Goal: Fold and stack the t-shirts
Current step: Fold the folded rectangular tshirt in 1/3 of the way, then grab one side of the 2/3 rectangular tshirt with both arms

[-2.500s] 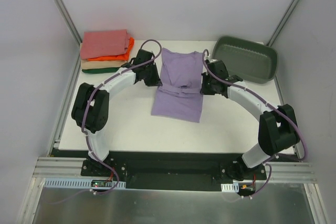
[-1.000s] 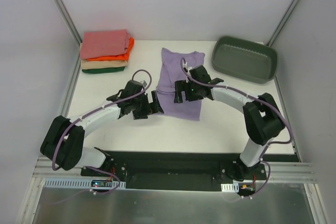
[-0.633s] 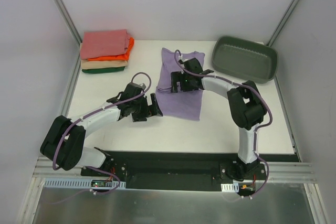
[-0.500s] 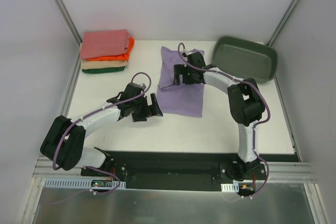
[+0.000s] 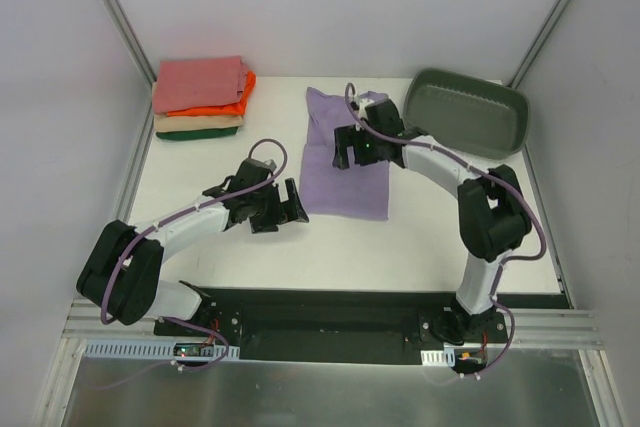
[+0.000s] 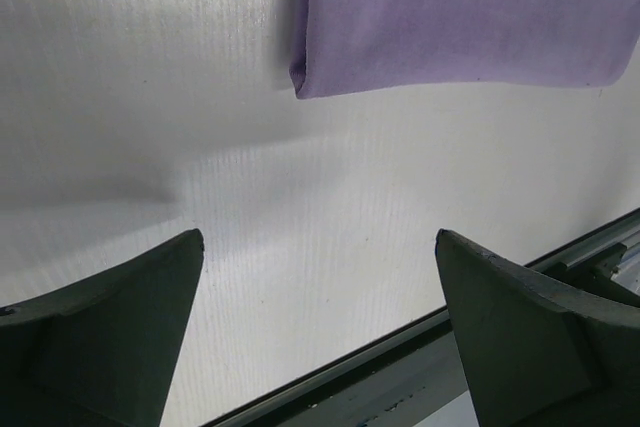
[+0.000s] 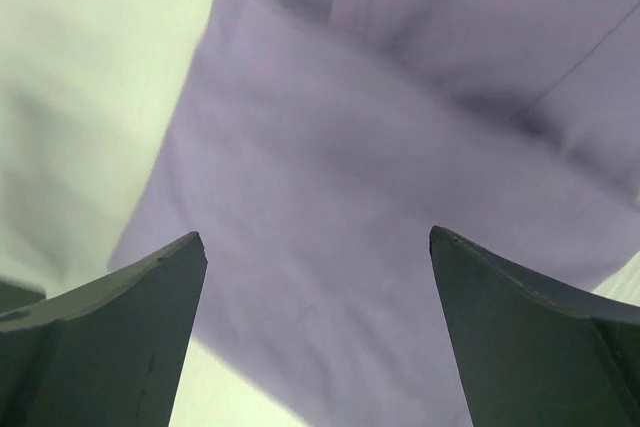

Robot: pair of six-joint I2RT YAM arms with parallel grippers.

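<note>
Top view: lavender t-shirt [image 5: 345, 175] lies flat mid-counter [image 5: 400, 247]; folded t-shirt stack [image 5: 200, 97] at far-left corner; grey-green tub [image 5: 465, 112] far right.
Left wrist: left jaws wide, empty, near lavender t-shirt's corner.
Right wrist: right jaws wide, empty, over lavender t-shirt.

shirt: lavender t-shirt [image 6: 460, 17], folded edge flat at top
tabletop [image 6: 300, 227]: white, below it
left gripper [image 6: 320, 332]: fingers spread, empty

Plain lavender t-shirt [image 5: 345, 192]; stack [image 5: 200, 87] salmon-pink, orange, tan, perhaps dark green; tub [image 5: 465, 112] grey-green.
</note>
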